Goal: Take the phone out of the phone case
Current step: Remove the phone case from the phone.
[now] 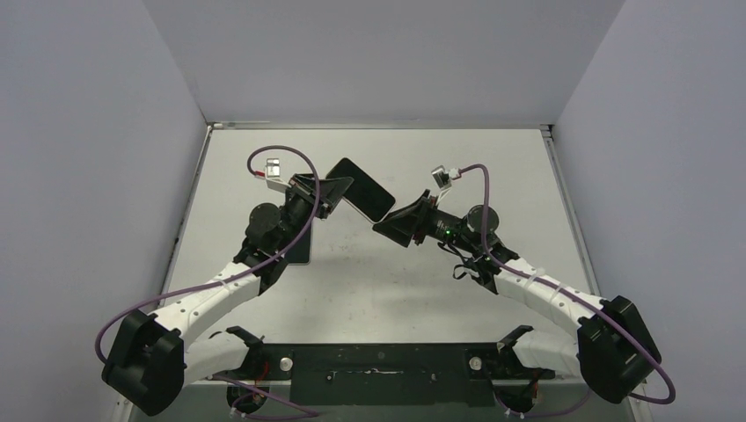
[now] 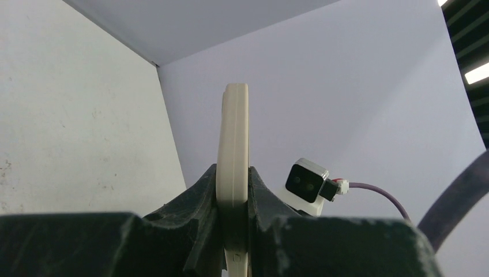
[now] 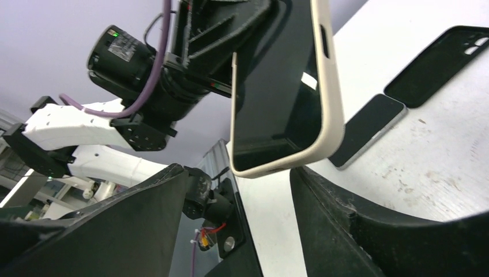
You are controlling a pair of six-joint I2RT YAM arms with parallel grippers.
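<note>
Left pincer (image 2: 232, 173) clamped edgewise on the phone case (image 3: 328, 86); right pincer (image 3: 237, 173) wide at its free corner. Case judged pliable, phone (image 3: 277, 98) rigid and slick: peel at corner lip.

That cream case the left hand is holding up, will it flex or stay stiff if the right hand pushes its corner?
Probably flexes: the cream case is a thin, rounded rim around the phone, which looks like soft rubber. Its matte edge likely grips rather than slips; the left hand pinches it edge-on.
</note>
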